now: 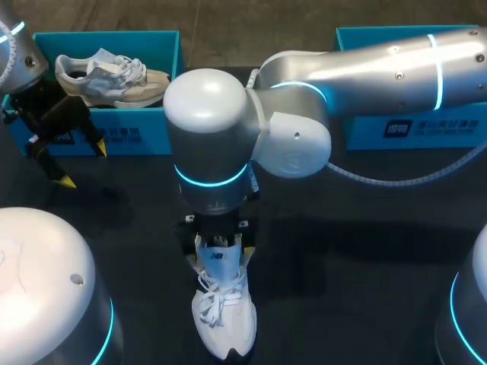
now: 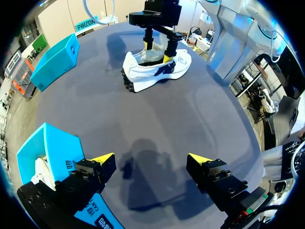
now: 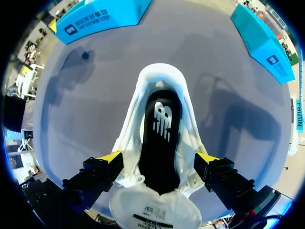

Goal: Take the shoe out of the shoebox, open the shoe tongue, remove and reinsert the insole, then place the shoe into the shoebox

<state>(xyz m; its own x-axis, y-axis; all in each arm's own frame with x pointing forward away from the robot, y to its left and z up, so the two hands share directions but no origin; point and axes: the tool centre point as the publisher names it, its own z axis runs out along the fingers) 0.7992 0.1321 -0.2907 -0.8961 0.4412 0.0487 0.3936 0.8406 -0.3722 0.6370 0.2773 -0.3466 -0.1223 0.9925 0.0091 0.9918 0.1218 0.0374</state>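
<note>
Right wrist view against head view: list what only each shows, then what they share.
Only the right wrist view: the black insole lying inside the white lace-up sneaker, just under the right tool. Only the head view: a white-and-beige sneaker resting in the teal cardboard shoebox at far left, and the left tool in front of that box, open and empty. Both: the white lace-up sneaker on the dark table, that shoebox, and a second teal cardboard shoebox.
</note>
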